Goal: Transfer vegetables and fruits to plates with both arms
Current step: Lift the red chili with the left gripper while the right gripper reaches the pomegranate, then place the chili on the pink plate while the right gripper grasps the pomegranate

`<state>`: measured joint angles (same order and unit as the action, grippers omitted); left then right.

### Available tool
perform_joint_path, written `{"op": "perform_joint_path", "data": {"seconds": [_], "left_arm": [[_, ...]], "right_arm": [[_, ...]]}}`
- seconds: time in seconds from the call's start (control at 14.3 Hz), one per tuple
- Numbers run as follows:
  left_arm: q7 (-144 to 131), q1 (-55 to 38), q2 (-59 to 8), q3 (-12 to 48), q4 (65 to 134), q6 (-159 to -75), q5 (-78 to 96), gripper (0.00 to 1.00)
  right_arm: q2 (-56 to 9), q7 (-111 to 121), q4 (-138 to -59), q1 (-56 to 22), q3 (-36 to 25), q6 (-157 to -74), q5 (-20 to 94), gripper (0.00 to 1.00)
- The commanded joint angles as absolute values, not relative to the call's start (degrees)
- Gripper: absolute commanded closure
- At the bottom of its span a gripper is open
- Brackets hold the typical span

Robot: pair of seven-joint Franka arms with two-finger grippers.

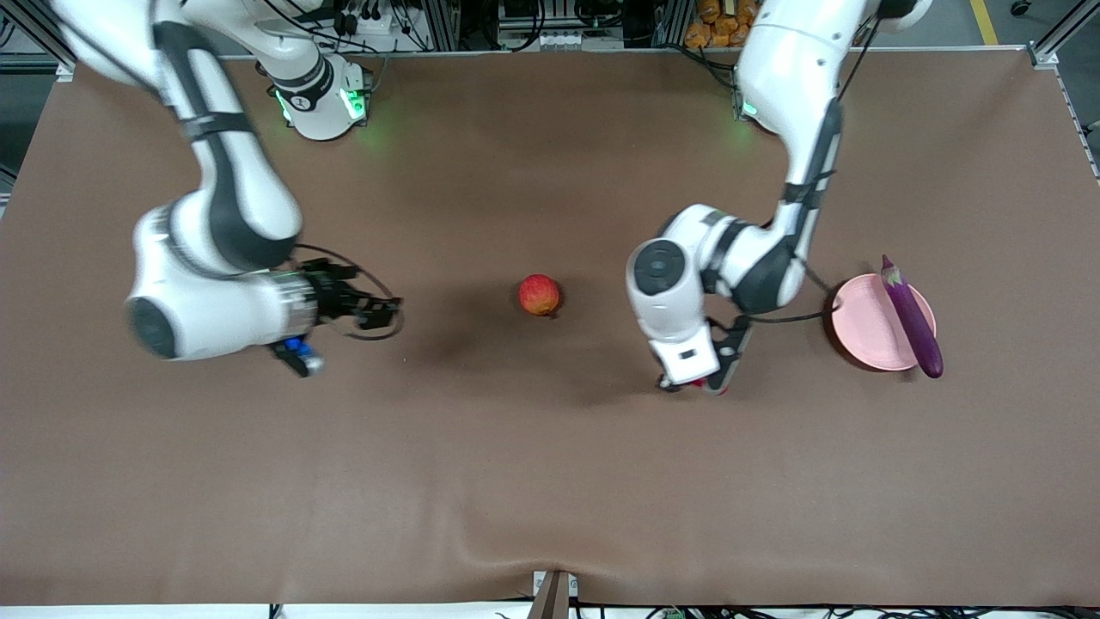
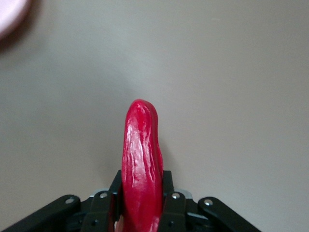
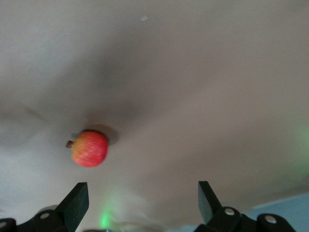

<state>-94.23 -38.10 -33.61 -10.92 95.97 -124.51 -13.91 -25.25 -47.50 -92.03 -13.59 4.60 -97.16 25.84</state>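
Note:
A shiny red chili pepper is clamped in my left gripper, which is shut on it; only a sliver of red shows under the hand in the front view. That hand hangs over the bare table between the red-orange round fruit and the pale pink plate. The long purple eggplant lies across that plate, both ends past the rim. My right gripper is open and holds nothing, over the table toward the right arm's end, level with the fruit.
The brown tablecloth covers the whole table. A corner of the pink plate shows in the left wrist view. Cables and frame posts run along the edge by the arm bases.

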Motion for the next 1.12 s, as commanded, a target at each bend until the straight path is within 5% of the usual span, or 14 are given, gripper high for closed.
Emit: {"op": "perform_joint_path", "data": {"seconds": [0.0, 0.35, 0.7, 1.05], "left_arm": [[-83.7, -33.3, -25.1, -10.5, 107.3, -120.8, -13.0, 1.00], [-62.2, -20.8, -21.6, -10.1, 108.5, -108.8, -12.9, 1.00], [-48.8, -16.7, -27.4, -10.5, 109.5, -109.1, -17.6, 1.00], [-48.8, -15.3, -30.0, -10.5, 107.6, -111.2, -21.8, 1.00]], "right_arm": [[-25.3, -49.6, -92.8, -19.2, 4.0, -103.2, 27.0, 0.00], [-28.9, -49.9, -92.9, -28.0, 4.0, -116.2, 26.1, 0.00], [-34.0, -49.8, -93.0, -35.0, 3.8, -127.2, 25.7, 0.00], [-35.3, -51.0, -97.1, -38.3, 3.8, -129.9, 16.2, 0.00]]}}
